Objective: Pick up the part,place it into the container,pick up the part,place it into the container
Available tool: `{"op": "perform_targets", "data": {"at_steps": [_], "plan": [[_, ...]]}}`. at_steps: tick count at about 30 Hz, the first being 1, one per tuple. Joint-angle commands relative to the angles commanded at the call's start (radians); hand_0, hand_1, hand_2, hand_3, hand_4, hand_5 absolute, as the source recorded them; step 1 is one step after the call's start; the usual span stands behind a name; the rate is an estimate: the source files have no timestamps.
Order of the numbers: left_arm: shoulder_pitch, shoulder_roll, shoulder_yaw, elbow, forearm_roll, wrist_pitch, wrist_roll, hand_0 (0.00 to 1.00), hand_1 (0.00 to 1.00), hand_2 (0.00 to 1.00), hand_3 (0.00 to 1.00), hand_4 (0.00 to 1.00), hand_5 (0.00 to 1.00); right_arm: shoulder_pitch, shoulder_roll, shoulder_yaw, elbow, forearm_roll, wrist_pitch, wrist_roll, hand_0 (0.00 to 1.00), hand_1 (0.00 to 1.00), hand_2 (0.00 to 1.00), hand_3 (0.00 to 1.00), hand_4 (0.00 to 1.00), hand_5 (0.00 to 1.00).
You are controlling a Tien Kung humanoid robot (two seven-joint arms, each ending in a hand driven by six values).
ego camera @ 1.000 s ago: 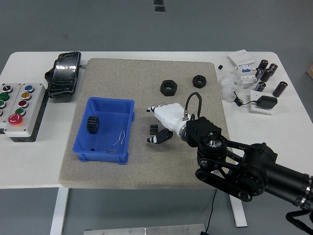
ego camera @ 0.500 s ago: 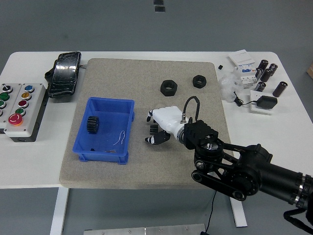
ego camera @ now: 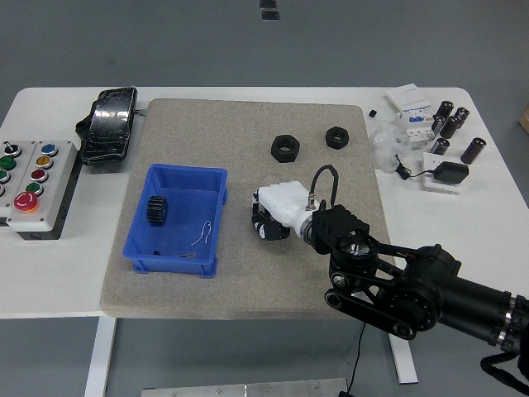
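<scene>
The step in hand appears to be the second pick: closing on the small black part on the mat just right of the container. To do it well, the fingers should seat fully around the part before any lift. The lift should then be straight up and high enough to clear the near wall of the blue container [ego camera: 178, 262]. Carry should run leftward across the frame, with release only once the part is well inside the rim.

Nearest the bottom right of the frame, the black right arm [ego camera: 413, 289] reaches in diagonally toward the centre. At its end the right robot hand [ego camera: 273, 217], white-shelled, sits low on the grey mat [ego camera: 248, 273], palm down. Its fingers are curled inward, clenched around a small black part [ego camera: 263, 225] that shows only in part beneath them. The grip looks closed on it, but whether it has left the mat cannot be told.

Left of the hand, near but apart, the container holds one black gear [ego camera: 157, 210] standing at its left side. One of the two placements is therefore judged complete.

Further up the mat, two black nut-like parts [ego camera: 285, 148] lie right of centre, well apart from the hand. The left arm does not show.
</scene>
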Motion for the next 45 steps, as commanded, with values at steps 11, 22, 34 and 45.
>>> {"op": "perform_targets", "data": {"at_steps": [11,22,34,45], "plan": [[0.002,0.001,0.000,0.000,-0.002,0.001,-0.003,0.628,0.637,0.649,0.687,0.652,0.490,0.030,-0.008,0.079,0.029,-0.031,-0.033,0.014,0.234,0.396,0.386,0.414,0.023,0.022],[0.004,0.003,0.000,0.000,-0.003,0.003,0.002,0.629,0.636,0.649,0.689,0.659,0.506,0.103,0.073,0.008,0.098,0.046,-0.153,0.072,0.261,0.430,0.422,0.451,0.168,0.002],[0.006,0.004,-0.012,0.000,0.010,0.004,0.009,0.628,0.636,0.648,0.692,0.667,0.522,0.105,0.110,-0.075,0.060,0.075,-0.182,0.111,0.720,0.843,0.874,0.806,0.579,0.295],[0.001,0.002,-0.015,0.000,0.019,0.002,0.006,0.627,0.636,0.648,0.691,0.668,0.523,0.049,0.051,0.070,0.098,0.077,-0.222,0.140,0.697,0.813,0.837,0.798,0.635,0.340]]}}
